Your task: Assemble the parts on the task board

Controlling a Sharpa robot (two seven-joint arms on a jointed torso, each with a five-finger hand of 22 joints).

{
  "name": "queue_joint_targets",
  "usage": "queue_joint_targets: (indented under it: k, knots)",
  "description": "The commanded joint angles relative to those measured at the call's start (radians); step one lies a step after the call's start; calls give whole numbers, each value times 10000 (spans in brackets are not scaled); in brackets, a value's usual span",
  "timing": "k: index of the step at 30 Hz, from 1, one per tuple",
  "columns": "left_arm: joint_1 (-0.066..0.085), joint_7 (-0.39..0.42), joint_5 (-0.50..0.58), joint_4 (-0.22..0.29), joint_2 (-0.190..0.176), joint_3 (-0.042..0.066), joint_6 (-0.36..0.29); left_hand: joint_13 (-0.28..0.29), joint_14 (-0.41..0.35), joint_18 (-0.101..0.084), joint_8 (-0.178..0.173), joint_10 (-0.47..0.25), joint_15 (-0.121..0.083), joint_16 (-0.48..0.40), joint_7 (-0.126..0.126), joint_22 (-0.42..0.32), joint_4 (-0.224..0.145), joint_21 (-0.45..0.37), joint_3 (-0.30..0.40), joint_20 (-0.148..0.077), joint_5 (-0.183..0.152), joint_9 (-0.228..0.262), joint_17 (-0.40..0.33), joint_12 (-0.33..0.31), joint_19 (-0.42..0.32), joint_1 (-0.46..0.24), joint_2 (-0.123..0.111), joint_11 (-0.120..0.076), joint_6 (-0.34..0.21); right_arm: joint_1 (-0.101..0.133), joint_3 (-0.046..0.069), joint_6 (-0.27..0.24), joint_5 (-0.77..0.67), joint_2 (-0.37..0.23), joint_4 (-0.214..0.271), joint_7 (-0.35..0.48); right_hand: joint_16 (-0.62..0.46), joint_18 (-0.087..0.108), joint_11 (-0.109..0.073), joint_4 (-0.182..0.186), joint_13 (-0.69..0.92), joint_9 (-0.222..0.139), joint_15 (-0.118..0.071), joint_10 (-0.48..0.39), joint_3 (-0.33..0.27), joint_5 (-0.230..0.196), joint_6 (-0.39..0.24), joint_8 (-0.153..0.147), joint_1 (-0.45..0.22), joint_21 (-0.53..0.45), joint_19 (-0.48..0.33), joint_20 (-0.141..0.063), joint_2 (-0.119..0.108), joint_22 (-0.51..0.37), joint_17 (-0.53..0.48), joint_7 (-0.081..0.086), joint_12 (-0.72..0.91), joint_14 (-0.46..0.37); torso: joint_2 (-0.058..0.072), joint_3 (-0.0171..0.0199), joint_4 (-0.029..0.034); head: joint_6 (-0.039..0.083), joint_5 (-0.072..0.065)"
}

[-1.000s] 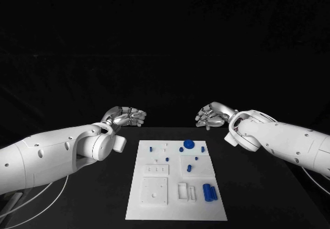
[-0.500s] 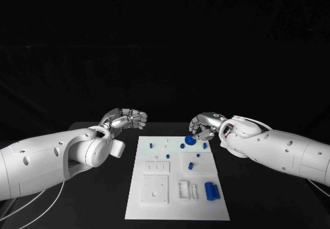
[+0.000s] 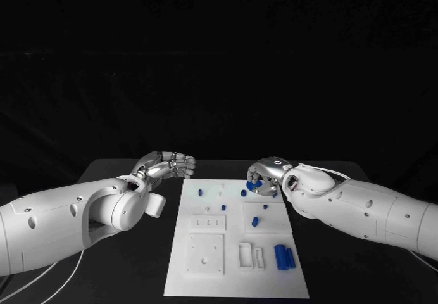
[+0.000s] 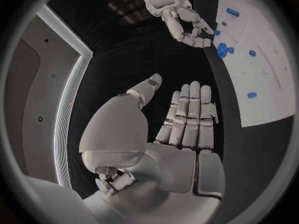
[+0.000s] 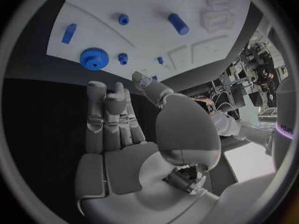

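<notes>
The white task board [image 3: 228, 272] lies lengthwise in the middle of the black table. A blue gear [image 3: 253, 185] sits at its far right end, also seen as the gear [image 5: 94, 58] and the gear [image 4: 222, 49]. My right hand [image 3: 268, 173] hovers just over and behind it with its fingers bent and nothing in them. The right hand [image 5: 118, 129] is right at the gear. My left hand [image 3: 169, 166] floats off the board's far left corner, holding nothing. Its fingers [image 4: 187, 119] lie side by side, the thumb apart.
Small blue pegs [image 3: 223, 197] and a short blue cylinder [image 3: 254, 221] stand mid-board. Two blue cylinders [image 3: 284, 257] lie side by side near the front right, beside white slotted blocks [image 3: 248, 254]. Bare black table [image 3: 119, 266] runs along both long sides of the board.
My right hand has come down and leftward from above the table to the blue gear at the board's far end. My left hand has sunk a little.
</notes>
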Motion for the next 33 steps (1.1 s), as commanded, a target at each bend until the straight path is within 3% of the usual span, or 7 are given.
queue_joint_targets:
  k: [1, 7, 10, 18, 21, 33]
  knots:
    - [35, 141, 83, 81, -8, 14, 193, -11, -56, 60, -58, -37, 47, -47, 43, 221, -62, 35, -1, -3, 26, -11, 14, -44, -90, -121, -4, 62, 51, -50, 6, -39, -567, 87, -95, -318, 80, 410, 14, 5, -31, -18, 44, -97, 48, -48, -17, -46, -35, 77, 145, -148, -73, 230, -26, 76, -50, -37, 195, -15, 38, 15, -4]
    - [36, 112, 82, 177, -36, 17, 208, -16, -54, 61, -67, -37, 48, -58, 44, 221, -76, 38, -1, -2, 23, -17, 21, -60, -95, -150, -9, 67, 51, -122, 7, -98, -755, 193, -185, -443, 147, 410, 35, 28, -78, -25, 65, -158, 60, -128, -39, -62, -96, 111, 138, -159, -110, 221, -73, 86, -46, -62, 311, -11, 64, 25, 10]
    - [37, 90, 82, 257, -94, 24, 232, -19, -54, 61, -71, -38, 49, -64, 46, 221, -80, 40, -1, -1, 22, -20, 24, -68, -97, -166, -10, 71, 51, -132, 9, -167, -1069, 302, -307, -497, 177, 410, 39, 43, -97, -27, 70, -171, 79, -174, -47, -68, -112, 125, 135, -161, -111, 217, -97, 89, -40, -73, 356, -11, 76, 39, 82]
    - [59, 66, 82, 426, -171, 89, 232, -25, -55, 61, -79, -37, 52, -80, 47, 221, -88, 44, -3, 2, 19, -27, 33, -88, -104, -213, -21, 80, 55, -139, 10, -360, -1132, 470, -651, -552, 265, 410, 37, 91, -133, -25, 68, -151, 200, -308, -33, -65, -100, 161, 135, -164, -156, 205, -175, 85, -17, -96, 485, -10, 128, 52, 51]
    - [74, 61, 82, 474, -197, 109, 229, -26, -55, 62, -80, -36, 53, -85, 47, 221, -93, 45, -3, 2, 18, -28, 36, -93, -106, -224, -27, 82, 57, -139, 12, -367, -1135, 494, -619, -550, 290, 410, 35, 107, -141, -24, 67, -141, 239, -332, -26, -63, -97, 172, 137, -164, -169, 204, -200, 82, -13, -102, 548, -18, 160, 63, 50]
    - [109, 40, 82, 561, -177, 128, 231, -28, -54, 63, -83, -34, 53, -90, 46, 221, -99, 47, 0, 2, 17, -30, 40, -99, -109, -234, -31, 83, 60, -140, 12, -214, -1150, 681, -717, -534, 350, 410, 21, 140, -148, -18, 53, -81, 309, -403, 7, -47, -103, 201, 138, -160, -163, 204, -257, 70, 9, -112, 692, -58, 184, 75, 6]
